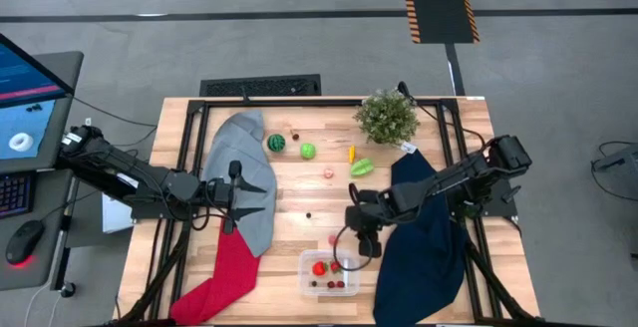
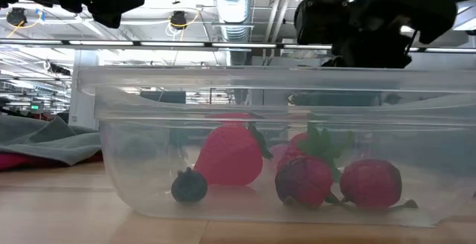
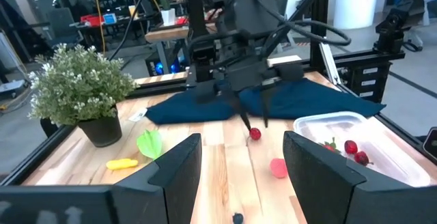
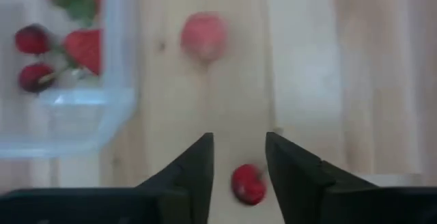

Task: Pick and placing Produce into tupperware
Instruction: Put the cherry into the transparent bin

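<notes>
The clear tupperware (image 1: 329, 272) stands near the table's front edge and holds a red strawberry (image 2: 230, 155), a dark berry (image 2: 189, 186) and other small red fruits (image 2: 370, 183). My right gripper (image 4: 239, 138) is open, pointing down just left of the navy cloth. Its fingers stand on either side of a small red fruit (image 4: 248, 185) that lies on the table, with a gap on each side. A pink fruit (image 4: 203, 36) lies beyond it, beside the tupperware wall (image 4: 119, 80). My left gripper (image 3: 242, 138) is open and empty over the grey cloth (image 1: 249, 182).
A striped melon (image 1: 276, 143), a green fruit (image 1: 308, 151), a yellow piece (image 1: 351, 153), a green leafy piece (image 1: 362, 166) and a pink piece (image 1: 328, 172) lie mid-table. A potted plant (image 1: 387, 116) stands at the back. Red (image 1: 224, 272) and navy (image 1: 419, 237) cloths flank the tupperware.
</notes>
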